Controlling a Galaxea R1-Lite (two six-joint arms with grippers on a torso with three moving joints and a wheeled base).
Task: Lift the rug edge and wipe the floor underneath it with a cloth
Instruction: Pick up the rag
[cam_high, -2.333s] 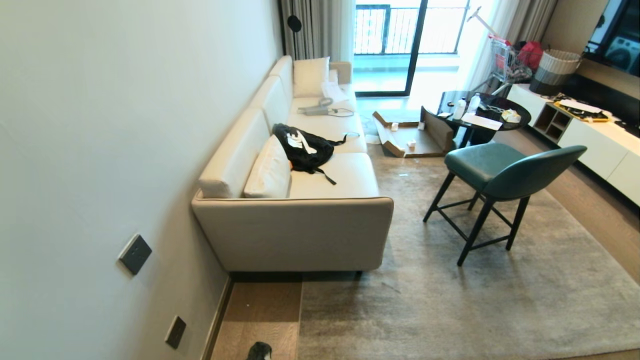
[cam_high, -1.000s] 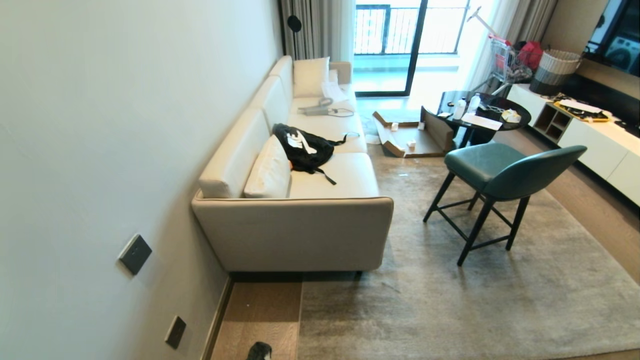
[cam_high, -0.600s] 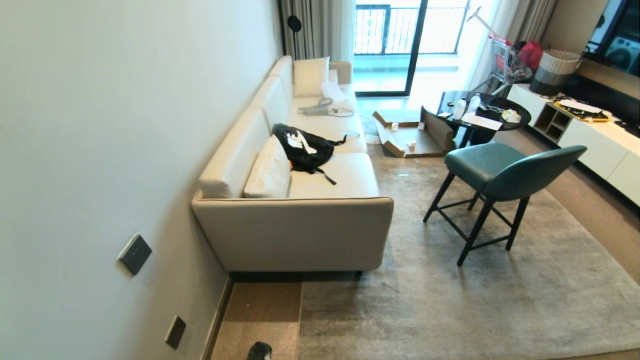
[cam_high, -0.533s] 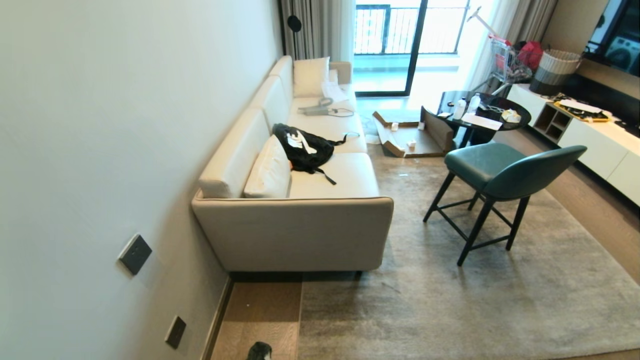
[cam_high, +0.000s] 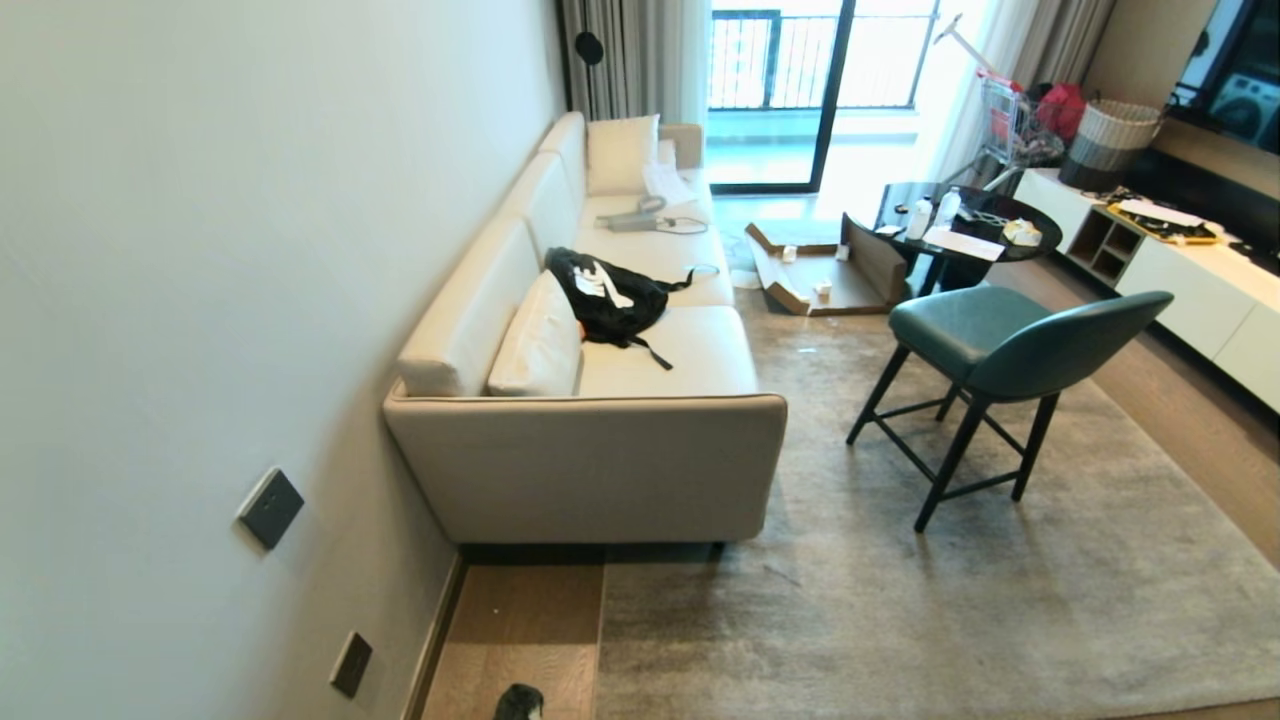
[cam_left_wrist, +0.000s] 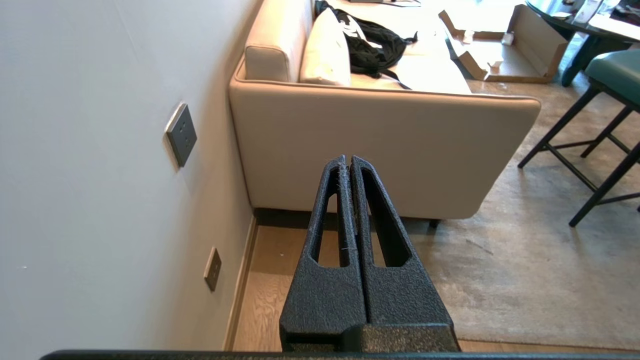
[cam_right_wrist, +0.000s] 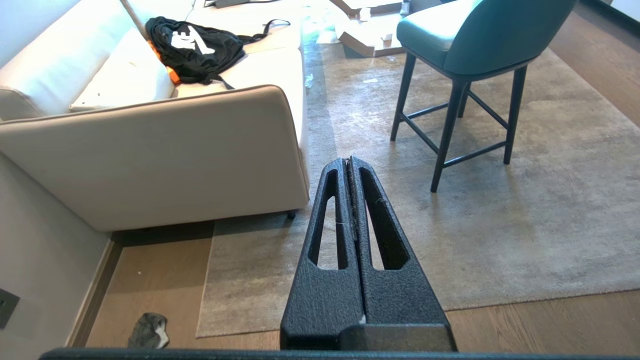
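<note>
Nearest the robot, the cloth (cam_right_wrist: 148, 330) lies crumpled on the bare floor (cam_right_wrist: 160, 280) in the strip between the wall and the rug edge (cam_right_wrist: 205, 295), close to the baseboard and just beside the rug's corner; in the head view only its top (cam_high: 519, 703) shows at the picture's lower border. Neither arm has gone to work: the left gripper (cam_left_wrist: 349, 162) and the right gripper (cam_right_wrist: 349, 164) both hang above the floor with fingers pressed together and nothing between them, so the step in hand looks like getting into position. To do it well, the cloth should probably be picked up first, with jaws spread before descending and closing on a raised fold rather than scraping the planks. The other gripper can then pinch the rug near its free corner (the part by the sofa (cam_high: 590, 470) may be weighted down). Farther off, the green chair (cam_high: 985, 360) stands on the rug, well apart from that corner.
</note>
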